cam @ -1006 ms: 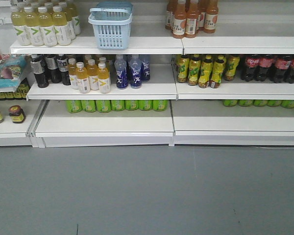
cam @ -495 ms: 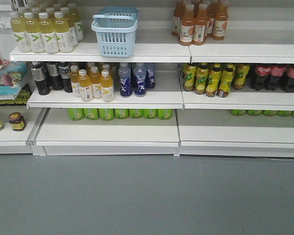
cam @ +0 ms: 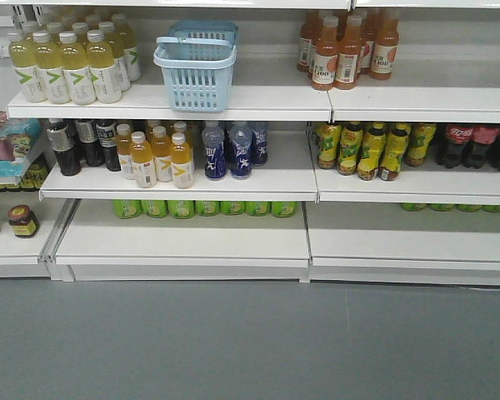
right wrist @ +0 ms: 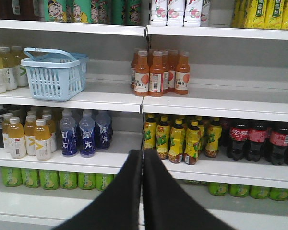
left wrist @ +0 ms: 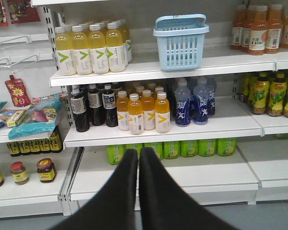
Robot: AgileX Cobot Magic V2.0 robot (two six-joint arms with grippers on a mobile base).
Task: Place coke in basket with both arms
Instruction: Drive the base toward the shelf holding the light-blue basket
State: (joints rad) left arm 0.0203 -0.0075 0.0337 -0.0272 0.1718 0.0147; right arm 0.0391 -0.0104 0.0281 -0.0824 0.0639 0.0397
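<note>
Jars (cam: 21, 221) stand low at the far left of the front view, on a side rack beside the white shelves (cam: 183, 250). On the top shelf a block of pale yellow bottles (cam: 62, 67) comes first. Just to their right is the basket (cam: 196, 83), upright and light blue, with its handles folded down on the rim; nothing shows inside it. Below it on the middle shelf stand black-capped dark bottles (cam: 79, 146), orange juice bottles (cam: 158, 158) and blue bottles (cam: 229, 150), with green cans standing in a row beneath. Further right, brown-orange bottles (cam: 342, 54) stand on the top shelf and yellow-labelled bottles (cam: 371, 150) on the middle one. Dark cola bottles (cam: 475, 143) with red labels fill the right end. The coke is among these bottles.

The left gripper (left wrist: 138, 152) points at the shelf under the juice bottles, well short of the basket. Its black fingers are pressed almost together with nothing between them. The right gripper (right wrist: 142, 154) is likewise closed and empty, aimed below the yellow-labelled bottles, with the basket up to its left.
</note>
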